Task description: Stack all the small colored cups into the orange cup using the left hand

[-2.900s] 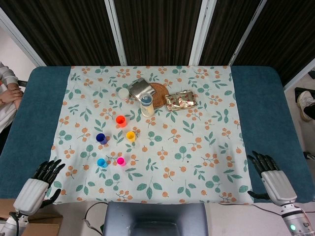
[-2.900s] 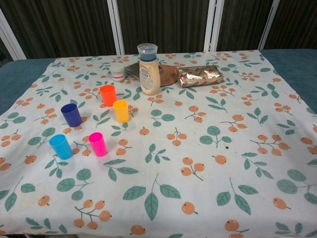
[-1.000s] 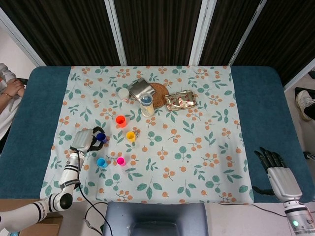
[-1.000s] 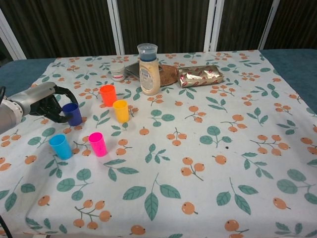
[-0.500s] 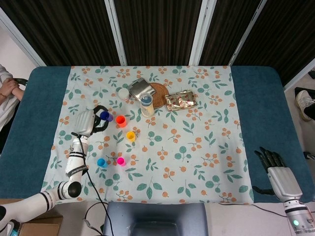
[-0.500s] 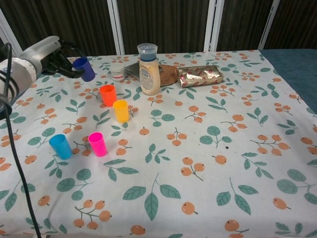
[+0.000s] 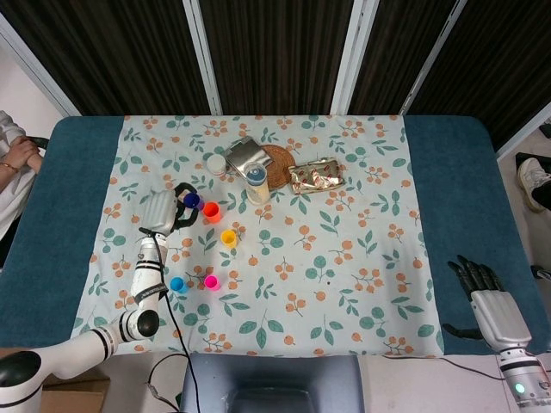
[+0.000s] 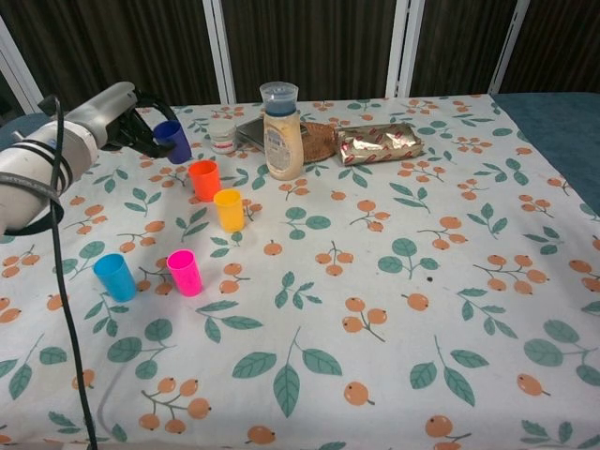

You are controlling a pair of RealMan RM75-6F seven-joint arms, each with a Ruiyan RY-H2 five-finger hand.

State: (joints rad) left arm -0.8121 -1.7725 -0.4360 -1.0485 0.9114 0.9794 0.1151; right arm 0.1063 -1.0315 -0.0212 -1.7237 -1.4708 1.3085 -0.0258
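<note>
Now the left hand (image 8: 131, 127) grips the dark blue cup (image 8: 172, 141) in the air, tilted, just beside and above the orange cup (image 8: 203, 179). Half a second ago it held the cup higher and farther left; since then it has swung in toward the orange cup, so the first nesting looks close, though the blue cup is not yet over the mouth. Below, the light blue cup (image 8: 115, 277) and the pink cup (image 8: 185, 272) stand untouched on the floral cloth (image 8: 394, 309) of the worktop, and the yellow cup (image 8: 229, 209) stands just beside the orange one. Behind them are a small white jar (image 8: 222, 134), a capped bottle (image 8: 282, 131) and a foil packet (image 8: 380, 141). Far right, the right hand (image 7: 489, 305) rests off the cloth, fingers spread, holding nothing.
</note>
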